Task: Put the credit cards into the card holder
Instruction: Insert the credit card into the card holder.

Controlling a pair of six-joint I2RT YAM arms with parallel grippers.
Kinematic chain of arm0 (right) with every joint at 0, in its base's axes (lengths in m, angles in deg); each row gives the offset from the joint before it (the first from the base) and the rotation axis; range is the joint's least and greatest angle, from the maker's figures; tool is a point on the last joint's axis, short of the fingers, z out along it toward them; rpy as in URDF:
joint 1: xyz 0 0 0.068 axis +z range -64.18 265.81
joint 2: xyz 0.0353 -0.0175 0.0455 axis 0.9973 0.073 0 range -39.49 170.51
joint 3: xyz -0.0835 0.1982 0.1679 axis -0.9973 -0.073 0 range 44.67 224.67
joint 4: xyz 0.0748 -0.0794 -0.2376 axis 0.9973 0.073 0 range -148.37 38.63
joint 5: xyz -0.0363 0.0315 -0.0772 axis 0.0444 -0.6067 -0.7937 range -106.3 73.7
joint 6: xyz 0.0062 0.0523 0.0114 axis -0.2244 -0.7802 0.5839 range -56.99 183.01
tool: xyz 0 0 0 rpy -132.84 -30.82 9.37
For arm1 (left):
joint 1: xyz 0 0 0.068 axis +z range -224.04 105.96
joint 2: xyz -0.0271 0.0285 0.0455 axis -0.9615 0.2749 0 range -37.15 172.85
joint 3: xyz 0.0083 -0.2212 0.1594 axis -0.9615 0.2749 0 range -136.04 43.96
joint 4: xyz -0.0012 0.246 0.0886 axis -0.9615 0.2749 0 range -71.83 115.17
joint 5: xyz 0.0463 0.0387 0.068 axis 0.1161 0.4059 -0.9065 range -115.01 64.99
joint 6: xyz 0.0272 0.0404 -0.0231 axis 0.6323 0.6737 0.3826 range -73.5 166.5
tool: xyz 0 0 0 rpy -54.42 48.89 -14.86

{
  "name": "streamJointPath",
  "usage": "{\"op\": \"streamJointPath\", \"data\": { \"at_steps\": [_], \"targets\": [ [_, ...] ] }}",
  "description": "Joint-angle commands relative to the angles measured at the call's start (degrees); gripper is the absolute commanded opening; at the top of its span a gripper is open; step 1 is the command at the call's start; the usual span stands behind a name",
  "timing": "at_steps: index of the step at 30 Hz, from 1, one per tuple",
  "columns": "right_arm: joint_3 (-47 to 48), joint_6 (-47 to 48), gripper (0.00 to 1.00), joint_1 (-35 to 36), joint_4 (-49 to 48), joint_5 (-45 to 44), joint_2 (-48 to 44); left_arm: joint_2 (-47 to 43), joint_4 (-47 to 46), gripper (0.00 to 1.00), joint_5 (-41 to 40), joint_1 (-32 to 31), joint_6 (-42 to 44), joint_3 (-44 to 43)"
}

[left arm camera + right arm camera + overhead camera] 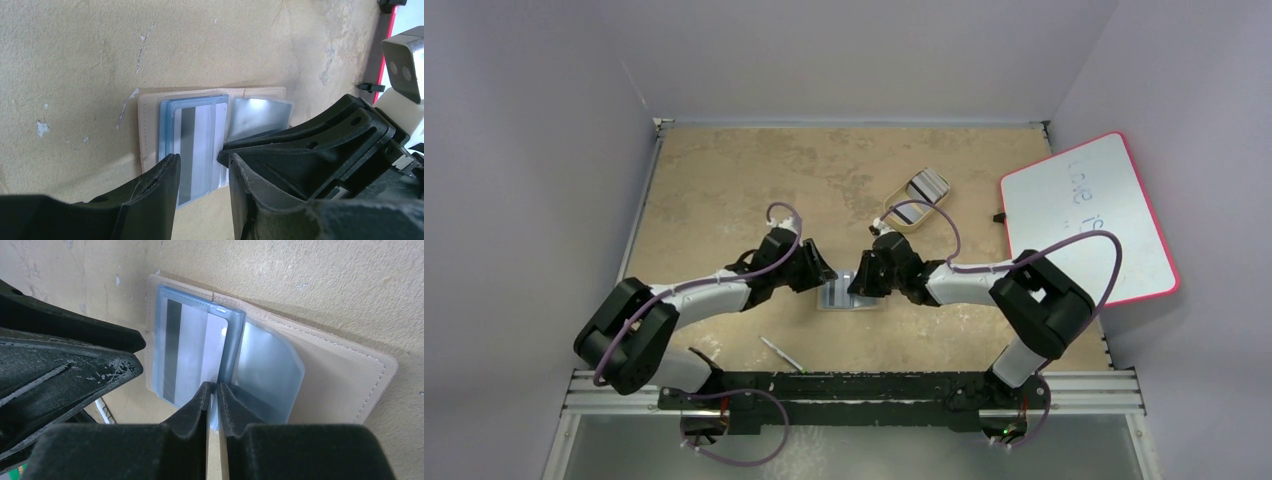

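The tan card holder (849, 297) lies open on the table between my two grippers, its blue-grey pockets up (147, 125) (350, 365). A pale credit card with a dark stripe (200, 135) (192, 350) sits partly inside the left pocket, its right edge sticking out. My right gripper (859, 280) (212, 390) is shut on the card's near right edge, by the pocket sleeve. My left gripper (824, 275) (200, 162) is open, above the left pocket. More cards (927, 186) lie in the beige tray.
The beige oval tray (894, 207) stands just behind the right gripper. A pink-edged whiteboard (1089, 215) lies at the right edge of the table. A thin pen-like stick (781, 353) lies near the front edge, left of centre.
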Motion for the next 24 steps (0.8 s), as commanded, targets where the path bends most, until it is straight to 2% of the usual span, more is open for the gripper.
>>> {"op": "streamJointPath", "data": {
  "at_steps": [1, 18, 24],
  "targets": [
    [-1.3, -0.6, 0.11, 0.3, -2.0, -1.2, 0.0, 1.5, -4.7, 0.4, 0.8, 0.0, 0.4, -0.5],
    [-1.9, -0.6, 0.1, 0.3, -3.5, -0.2, 1.3, 5.1, -6.7, 0.4, 0.7, 0.0, 0.9, 0.1],
    [-1.9, -0.6, 0.1, 0.3, -3.8, -0.2, 1.8, 4.1, -9.9, 0.41, 4.2, -0.1, -1.5, 0.7]
  ]
}}
